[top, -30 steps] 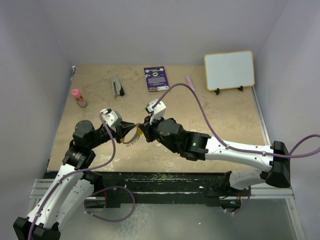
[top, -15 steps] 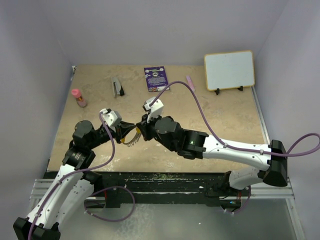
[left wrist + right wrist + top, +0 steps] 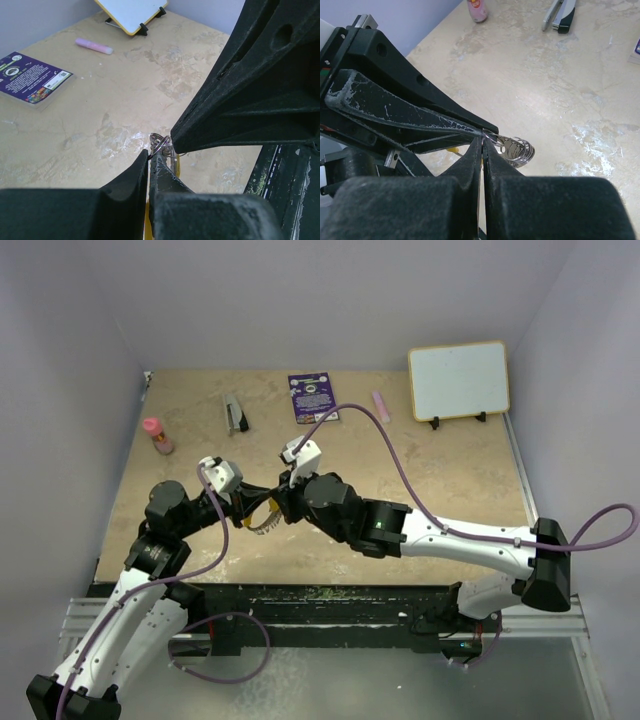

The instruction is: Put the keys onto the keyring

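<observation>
Over the table [image 3: 420, 470], near its front edge and left of middle, the left gripper [image 3: 150, 156] is clamped on the keyring [image 3: 161, 142], with the keys [image 3: 261, 524] dangling beneath. The right gripper [image 3: 482, 142], fingers pressed together, meets the same loop tip to tip; I cannot tell whether it pinches it.

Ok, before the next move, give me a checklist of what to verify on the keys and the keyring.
1. Left gripper shut: ok.
2. Right gripper shut: ok.
3. Keyring sits where both gripper tips meet: ok.
4. Which gripper actually pinches the keyring: cannot tell.
5. Keys threaded on the keyring: cannot tell; two yellow pieces show beside it, with a metal arc between them.
6. Grey-and-black tool and pink bottle lie apart from the grippers: ok.
</observation>
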Robot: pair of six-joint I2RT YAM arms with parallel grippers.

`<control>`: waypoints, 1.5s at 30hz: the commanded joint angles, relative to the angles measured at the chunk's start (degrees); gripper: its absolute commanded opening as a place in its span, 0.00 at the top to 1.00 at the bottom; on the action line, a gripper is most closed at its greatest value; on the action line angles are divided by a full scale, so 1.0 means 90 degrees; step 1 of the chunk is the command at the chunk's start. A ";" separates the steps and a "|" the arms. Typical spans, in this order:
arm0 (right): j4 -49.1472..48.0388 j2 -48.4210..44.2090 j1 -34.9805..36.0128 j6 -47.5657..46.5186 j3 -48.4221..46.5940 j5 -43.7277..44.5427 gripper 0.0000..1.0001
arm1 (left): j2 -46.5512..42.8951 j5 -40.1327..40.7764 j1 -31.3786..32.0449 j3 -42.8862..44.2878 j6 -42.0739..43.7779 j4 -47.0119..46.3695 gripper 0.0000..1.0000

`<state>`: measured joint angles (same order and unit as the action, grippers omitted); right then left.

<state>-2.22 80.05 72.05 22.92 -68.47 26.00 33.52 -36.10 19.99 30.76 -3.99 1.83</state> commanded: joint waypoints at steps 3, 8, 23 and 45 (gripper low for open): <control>-0.0144 -0.0155 0.0027 -0.0007 -0.0245 0.0044 1.00 | -0.0077 -0.0234 -0.0025 0.0383 -0.0162 -0.0231 0.97; -0.0073 -0.0222 0.0022 -0.0052 -0.0226 0.0137 1.00 | -0.0099 -0.0362 -0.0032 0.0388 -0.0131 -0.0174 0.97; -0.0028 -0.0399 0.0029 -0.0076 -0.0156 0.0332 1.00 | -0.0091 -0.0431 -0.0033 0.0397 -0.0033 -0.0047 0.96; 0.0696 -0.1001 -0.0398 0.0769 0.1227 0.0755 0.84 | -0.0138 0.2471 -0.0056 0.0593 0.1105 0.0505 0.97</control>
<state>0.47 76.77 71.44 24.56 -66.17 30.74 32.97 -31.75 19.97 33.04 -1.45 5.74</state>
